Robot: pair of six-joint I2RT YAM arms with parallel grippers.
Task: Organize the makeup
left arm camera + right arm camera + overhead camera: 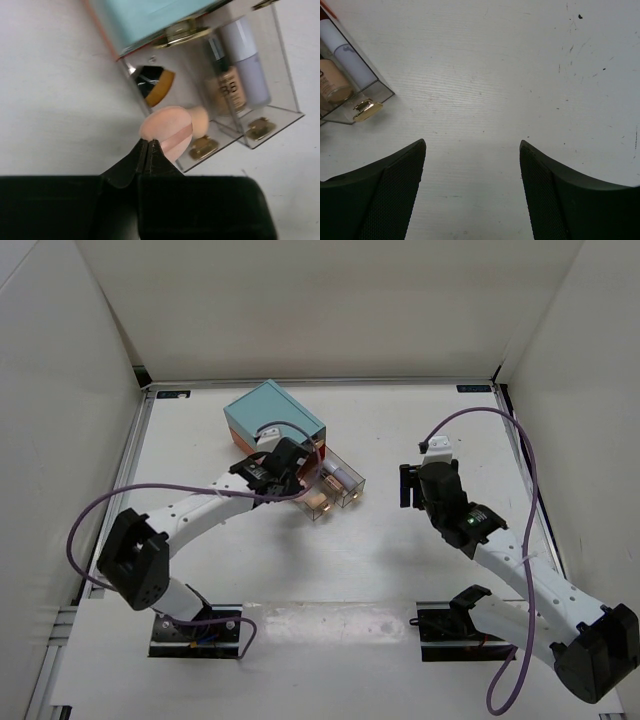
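Left pincer [149, 144] beside puff [166, 129], clear drawer [225, 139]

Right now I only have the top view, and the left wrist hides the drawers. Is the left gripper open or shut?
Observer: Shut. The left wrist view shows the left gripper with its fingertips together at the near edge of the puff. I can't tell whether it pinches it.
Operator: What's by the puff?
Observer: A sponge right beside it, and a brush behind.
Operator: And further right?
Observer: The second drawer holds a foundation bottle and a white tube, side by side.
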